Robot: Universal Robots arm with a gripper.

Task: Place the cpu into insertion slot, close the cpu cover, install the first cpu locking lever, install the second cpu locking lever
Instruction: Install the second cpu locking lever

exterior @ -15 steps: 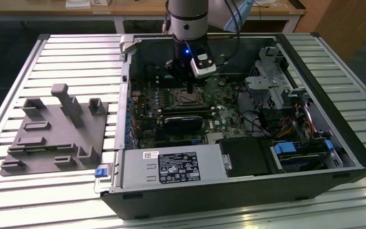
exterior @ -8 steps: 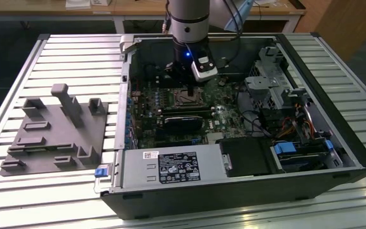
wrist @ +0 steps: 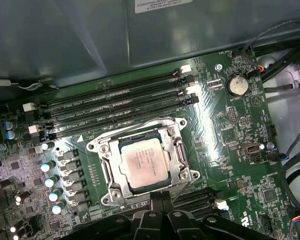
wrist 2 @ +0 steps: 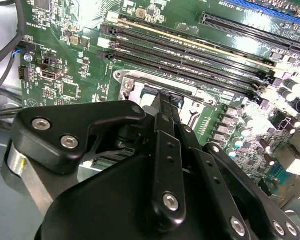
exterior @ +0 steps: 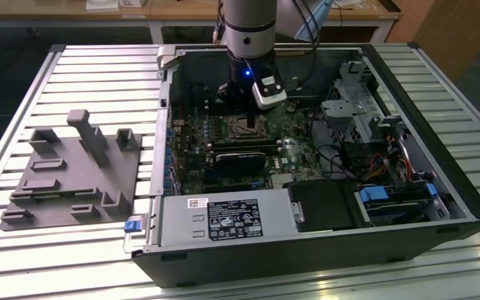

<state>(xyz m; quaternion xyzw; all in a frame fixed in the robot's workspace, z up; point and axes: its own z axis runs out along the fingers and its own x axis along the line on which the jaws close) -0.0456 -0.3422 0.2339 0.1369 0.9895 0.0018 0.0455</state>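
CPU (wrist: 144, 163) is already sitting in its socket on the motherboard (wrist: 240, 130), with the cpu cover (wrist: 177, 150) framing it, flat as far as I can judge. I've got the gripper (wrist 2: 165, 102) right at the socket's edge, probably for the levers; jaws look pinched together, gripping nothing I can see.
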